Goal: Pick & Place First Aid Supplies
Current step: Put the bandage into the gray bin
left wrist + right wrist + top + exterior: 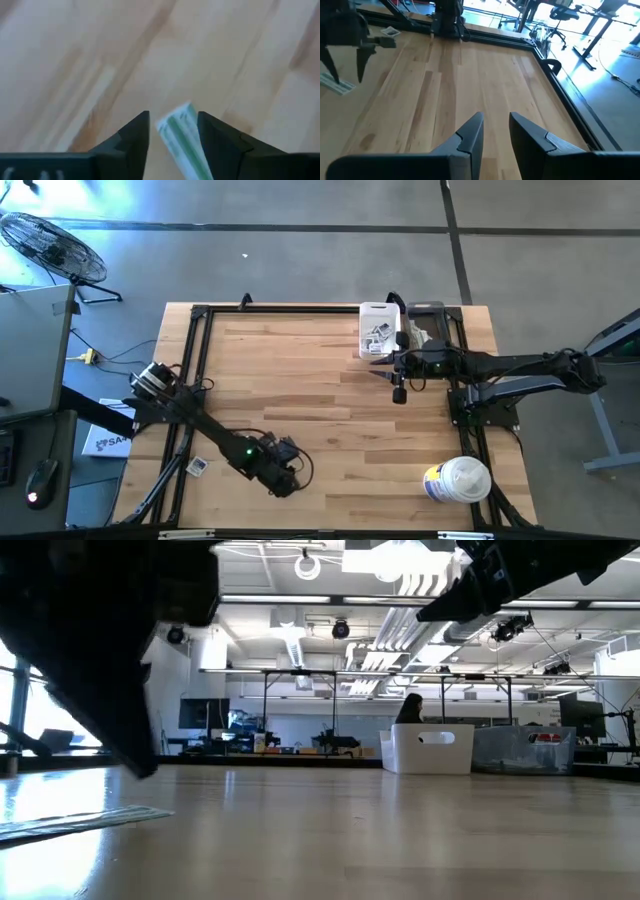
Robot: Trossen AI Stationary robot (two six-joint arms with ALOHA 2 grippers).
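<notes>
A narrow green-beige strip packet lies flat on the wooden table near its near-left part. My left gripper is open and hangs over the strip, one finger on either side. From the right wrist view, its fingertips stand above the strip without touching it. My right gripper is open and empty, and hovers over the table's far-right part, beside a white bin that holds several small white packets. One square white packet lies by the left arm.
A big white canister with a yellow-blue label lies near the near-right corner. Black frame rails run along the table's edges. The white bin stands at the far edge. Bare wood stretches between the two arms.
</notes>
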